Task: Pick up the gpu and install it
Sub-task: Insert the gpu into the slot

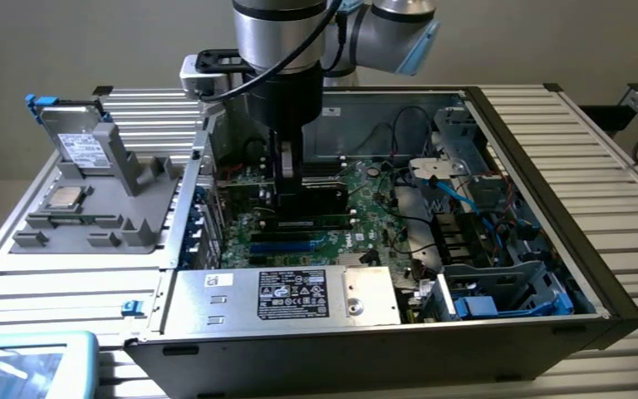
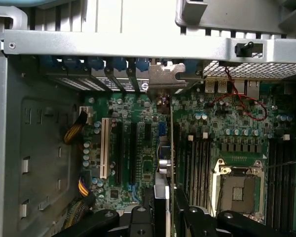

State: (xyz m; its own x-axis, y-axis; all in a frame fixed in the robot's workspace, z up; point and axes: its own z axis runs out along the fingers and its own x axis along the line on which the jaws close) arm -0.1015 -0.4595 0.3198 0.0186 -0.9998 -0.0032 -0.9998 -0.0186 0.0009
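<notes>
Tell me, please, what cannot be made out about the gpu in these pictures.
Whether the gpu is seated: the wrist view shows it edge-on, which hides its connector.
Exterior view: the arm and the gripper cover part of the gpu.
Exterior view: the label on the silver box is too small to read.

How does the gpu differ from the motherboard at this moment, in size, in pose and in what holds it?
The gpu is small and thin; the motherboard is far larger. The gpu stands on edge, at a right angle to the motherboard, which lies flat on the case floor. The gripper clamps the gpu; the motherboard rests in the case. Both are inside the open case.
</notes>
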